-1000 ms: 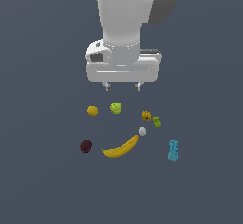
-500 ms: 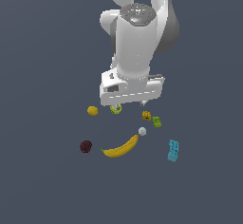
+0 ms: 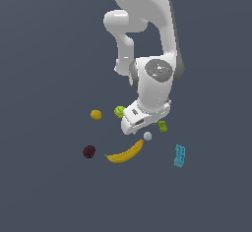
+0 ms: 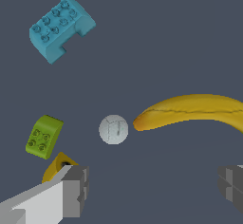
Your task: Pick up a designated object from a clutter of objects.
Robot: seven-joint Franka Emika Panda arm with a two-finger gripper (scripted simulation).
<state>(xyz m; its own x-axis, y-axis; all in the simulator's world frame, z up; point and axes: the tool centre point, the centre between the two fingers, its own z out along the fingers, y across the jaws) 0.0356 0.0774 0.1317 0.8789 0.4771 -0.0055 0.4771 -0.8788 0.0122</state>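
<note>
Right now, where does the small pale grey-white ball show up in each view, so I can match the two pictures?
Exterior view: the small pale grey-white ball lies just below the arm's white hand, at the upper tip of the curved yellow banana.
Wrist view: the ball sits near the centre, ahead of the open jaws, beside the banana's tip.
Shared landmark: the banana.

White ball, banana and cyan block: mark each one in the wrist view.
white ball (image 4: pixel 113 129), wrist view, centre of its pale face.
banana (image 4: pixel 199 109), wrist view, middle of the yellow curve.
cyan block (image 4: pixel 60 28), wrist view, studded top face.
</note>
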